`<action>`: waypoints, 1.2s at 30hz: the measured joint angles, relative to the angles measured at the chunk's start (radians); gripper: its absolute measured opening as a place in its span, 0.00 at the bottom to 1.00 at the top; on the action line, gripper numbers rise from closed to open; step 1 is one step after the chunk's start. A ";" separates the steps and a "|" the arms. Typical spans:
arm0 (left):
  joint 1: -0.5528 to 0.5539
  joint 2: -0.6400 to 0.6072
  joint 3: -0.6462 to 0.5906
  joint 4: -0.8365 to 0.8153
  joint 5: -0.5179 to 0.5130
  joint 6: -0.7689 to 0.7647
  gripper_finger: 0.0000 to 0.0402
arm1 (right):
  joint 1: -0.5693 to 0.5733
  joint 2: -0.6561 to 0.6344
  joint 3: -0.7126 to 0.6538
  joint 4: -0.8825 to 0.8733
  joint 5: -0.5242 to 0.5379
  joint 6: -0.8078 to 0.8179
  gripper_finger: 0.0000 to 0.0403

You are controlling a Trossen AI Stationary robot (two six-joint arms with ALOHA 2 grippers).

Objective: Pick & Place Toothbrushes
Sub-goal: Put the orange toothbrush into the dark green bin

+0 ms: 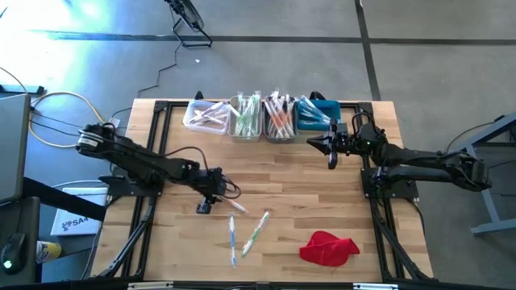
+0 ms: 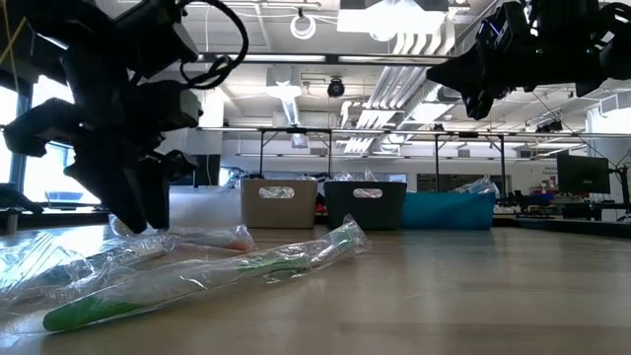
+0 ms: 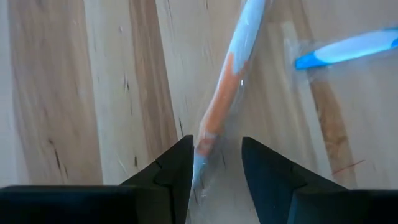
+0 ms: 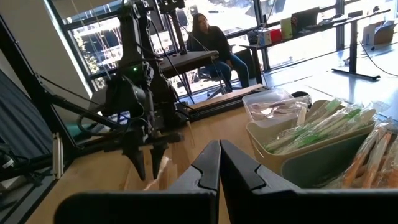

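The left tool (image 3: 214, 165) straddles the near end of an orange-handled toothbrush (image 3: 227, 81) lying on the table (image 1: 322, 201), fingers parted, nothing gripped; its long axis runs straight ahead. The right tool (image 1: 331, 147), closed and empty, hovers by the bins (image 1: 262, 117).

Legible markings: one partial, nothing else readable.

A white box (image 1: 71, 222) on the floor beside the table's left edge, seen from above, carries dark printed letters that appear to begin "SA"; the remainder cannot be made out. The toothbrush wrappers (image 2: 212, 268) on the tabletop show no readable print from table height. The bins (image 1: 256, 117) along the far edge bear no labels that can be read. Monitors and desk items in the room beyond show no lettering that can be read.
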 joint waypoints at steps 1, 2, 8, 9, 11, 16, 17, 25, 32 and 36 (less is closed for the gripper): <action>0.000 0.007 0.000 0.000 0.000 0.000 0.33 | 0.000 0.000 0.000 0.000 0.000 0.000 0.01; 0.000 0.014 0.000 0.001 0.000 -0.004 0.33 | 0.000 0.000 0.000 0.000 0.000 0.000 0.01; 0.000 0.043 0.001 0.007 -0.012 -0.040 0.33 | 0.000 0.000 0.000 0.000 0.000 0.000 0.01; 0.000 0.047 0.001 0.007 -0.012 -0.047 0.33 | 0.000 0.000 0.000 0.000 0.000 0.000 0.01; 0.000 0.048 0.001 0.007 -0.011 -0.051 0.33 | 0.000 0.000 0.000 0.000 0.000 0.000 0.01; 0.000 0.049 0.001 0.007 -0.008 -0.052 0.33 | 0.000 0.000 0.000 0.000 0.000 0.000 0.01; 0.000 0.050 0.001 0.007 -0.008 -0.052 0.33 | 0.000 0.000 0.000 0.000 0.000 0.000 0.01; 0.000 0.050 0.001 0.006 -0.007 -0.052 0.33 | 0.000 0.000 0.000 0.000 0.000 0.000 0.01; 0.000 0.051 0.000 0.005 -0.008 -0.051 0.28 | 0.000 0.000 0.000 0.000 0.000 0.000 0.01; 0.000 0.051 0.000 0.007 -0.013 -0.051 0.20 | 0.000 0.000 0.000 -0.001 0.000 0.000 0.01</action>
